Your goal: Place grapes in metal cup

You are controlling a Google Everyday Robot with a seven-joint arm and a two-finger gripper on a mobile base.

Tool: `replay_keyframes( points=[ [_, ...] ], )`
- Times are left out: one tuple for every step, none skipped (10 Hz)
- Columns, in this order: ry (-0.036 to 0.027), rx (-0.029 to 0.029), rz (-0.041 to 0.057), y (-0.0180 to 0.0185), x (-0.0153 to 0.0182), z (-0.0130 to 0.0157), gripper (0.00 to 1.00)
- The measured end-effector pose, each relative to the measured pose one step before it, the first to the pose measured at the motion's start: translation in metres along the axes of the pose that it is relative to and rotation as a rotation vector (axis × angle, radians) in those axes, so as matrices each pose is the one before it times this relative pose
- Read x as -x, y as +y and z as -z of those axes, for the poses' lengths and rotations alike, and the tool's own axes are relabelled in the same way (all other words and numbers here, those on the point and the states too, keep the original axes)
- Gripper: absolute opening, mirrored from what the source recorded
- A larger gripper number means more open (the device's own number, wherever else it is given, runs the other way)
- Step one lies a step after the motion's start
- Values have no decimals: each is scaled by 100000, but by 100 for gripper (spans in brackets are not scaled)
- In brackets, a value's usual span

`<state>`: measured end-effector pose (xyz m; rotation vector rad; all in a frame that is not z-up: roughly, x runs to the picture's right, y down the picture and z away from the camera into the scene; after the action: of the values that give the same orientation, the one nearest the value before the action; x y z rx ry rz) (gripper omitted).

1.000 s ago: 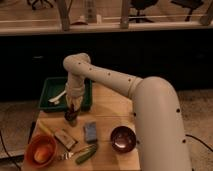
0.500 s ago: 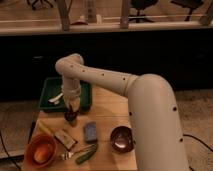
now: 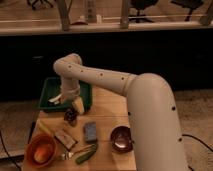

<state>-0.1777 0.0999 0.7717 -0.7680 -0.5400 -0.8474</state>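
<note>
The gripper [image 3: 74, 106] is hanging just above the dark grapes [image 3: 71, 116] beside the green tray [image 3: 50, 89]; it is open and not pinching them.

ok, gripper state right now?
Gripper: open; it is just above the small dark purplish-black lumpy grape cluster on the wooden table.

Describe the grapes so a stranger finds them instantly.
On the wooden table, look to the green tray at the back left. Just in front of it, under the gripper, lie the grapes: a small, lumpy, purplish-black cluster, unlike the flat blue sponge to their right or the long green cucumber.
</note>
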Motion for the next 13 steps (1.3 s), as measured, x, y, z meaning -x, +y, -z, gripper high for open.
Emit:
replay_keyframes(
  points=[
    [-7,-132,-254,95,-83,88,80],
    [-81,-129,-1,-12,10,2,80],
    [-177,-462,42,-61,-35,39,80],
    [-542,-587,348,-27,-68,6,80],
    [-428,-299,420,-20,24,-8,80],
    [-487,-490,539,14,-31,6,80],
    [-601,-552,476,-26,-25,16,80],
    [-608,-211,287,-76,-35,-11,80],
    [-420,-50,212,-53,-23,-66,80],
    [-513,234,270,-21,-1,-57,80],
    [-404,362,-46,67,-82,-38,80],
    [-201,382,-112,87,-124,-29,80],
    [-86,106,-26,-4,-37,-11,80]
  ],
)
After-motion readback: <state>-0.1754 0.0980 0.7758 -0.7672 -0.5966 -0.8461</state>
